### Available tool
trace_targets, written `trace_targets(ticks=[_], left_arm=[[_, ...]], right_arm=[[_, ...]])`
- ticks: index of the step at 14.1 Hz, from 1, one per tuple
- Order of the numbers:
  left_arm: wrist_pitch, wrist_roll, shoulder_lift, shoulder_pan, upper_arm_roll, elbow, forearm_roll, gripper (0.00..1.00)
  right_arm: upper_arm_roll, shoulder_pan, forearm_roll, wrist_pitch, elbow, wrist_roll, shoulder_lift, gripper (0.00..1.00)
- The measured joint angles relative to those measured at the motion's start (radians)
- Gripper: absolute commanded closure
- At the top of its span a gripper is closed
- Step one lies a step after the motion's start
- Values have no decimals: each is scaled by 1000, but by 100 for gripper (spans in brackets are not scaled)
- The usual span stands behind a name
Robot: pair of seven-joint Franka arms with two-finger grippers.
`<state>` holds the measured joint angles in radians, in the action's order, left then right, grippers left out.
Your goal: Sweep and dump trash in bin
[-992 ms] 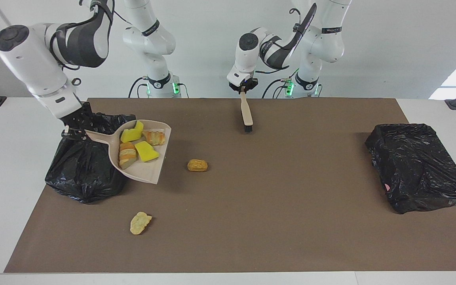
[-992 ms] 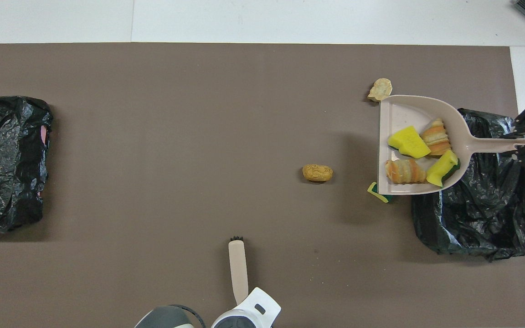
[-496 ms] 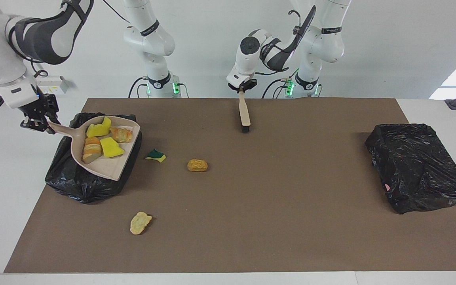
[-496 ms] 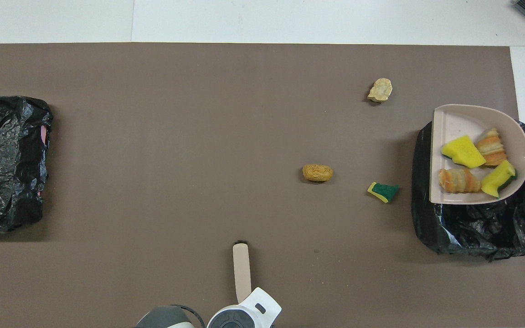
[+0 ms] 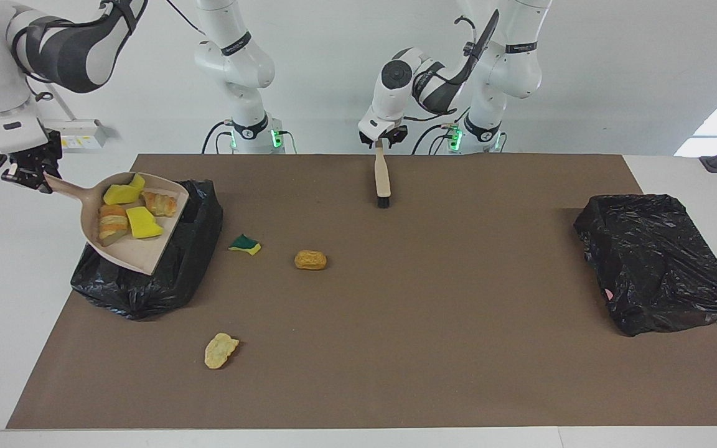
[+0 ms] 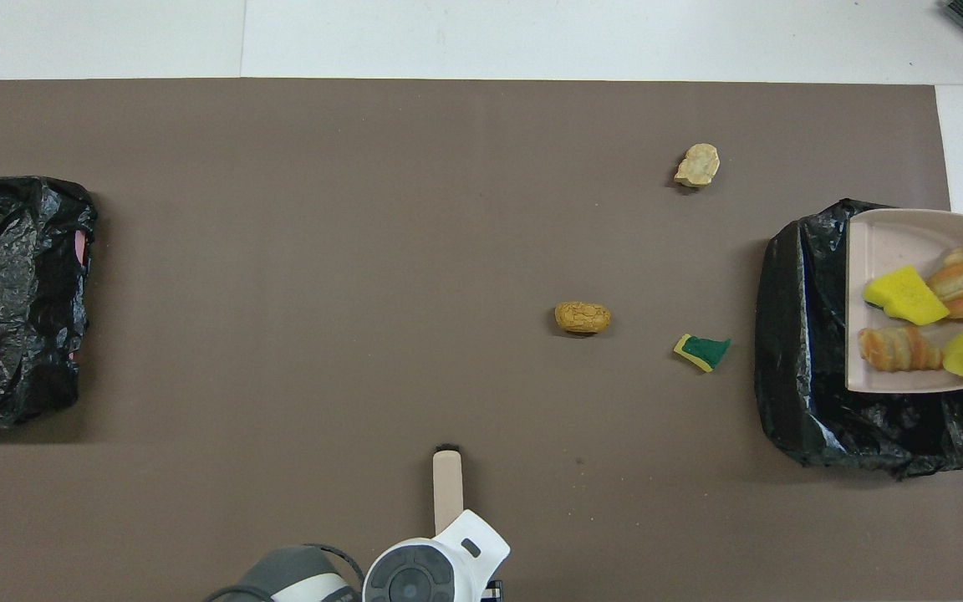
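Note:
My right gripper (image 5: pixel 28 177) is shut on the handle of the beige dustpan (image 5: pixel 128 252), held level over the black-lined bin (image 5: pixel 147 286) at the right arm's end. The pan (image 6: pixel 891 242) carries two yellow sponge bits (image 5: pixel 144 223) and two bread-like lumps (image 5: pixel 111 224). On the mat lie a green-and-yellow sponge piece (image 5: pixel 245 244), a tan nugget (image 5: pixel 310 259) and a pale lump (image 5: pixel 221 350). My left gripper (image 5: pixel 382 140) is opening around the beige brush (image 5: pixel 383 177), which hangs bristles down over the mat's edge nearest the robots.
A second black-lined bin (image 5: pixel 657 261) stands at the left arm's end of the brown mat (image 5: pixel 427 323). In the overhead view, the sponge piece (image 6: pixel 703 351) lies beside the bin (image 6: pixel 807 368), and the nugget (image 6: pixel 583 317) lies toward the table's middle.
My right gripper has lifted the loaded dustpan and carried it toward the right arm's end, over the bin, uncovering the green-and-yellow sponge piece. My left gripper has begun to open around the brush.

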<state>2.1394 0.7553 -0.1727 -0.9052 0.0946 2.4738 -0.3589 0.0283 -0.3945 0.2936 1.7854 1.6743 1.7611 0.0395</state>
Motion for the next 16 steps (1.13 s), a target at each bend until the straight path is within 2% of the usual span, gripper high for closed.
trace_targets(ticks=[4,7,10,16], left_arm=[[-46,-42,42,128,-9,-156,194,0],[-90,-189,76,284,-14,-309,221,0],[-226,-339,80,430,-20,-462,240,0],[-511,-527,72,603,-26,-705,296,0]], right_arm=[[2,-2,131,0,37,-108,-21,100],[11,1,181,0,107,-183,-62,100],[17,14,219,0,147,-230,-91,100],[19,27,283,0,155,-260,-98,100]])
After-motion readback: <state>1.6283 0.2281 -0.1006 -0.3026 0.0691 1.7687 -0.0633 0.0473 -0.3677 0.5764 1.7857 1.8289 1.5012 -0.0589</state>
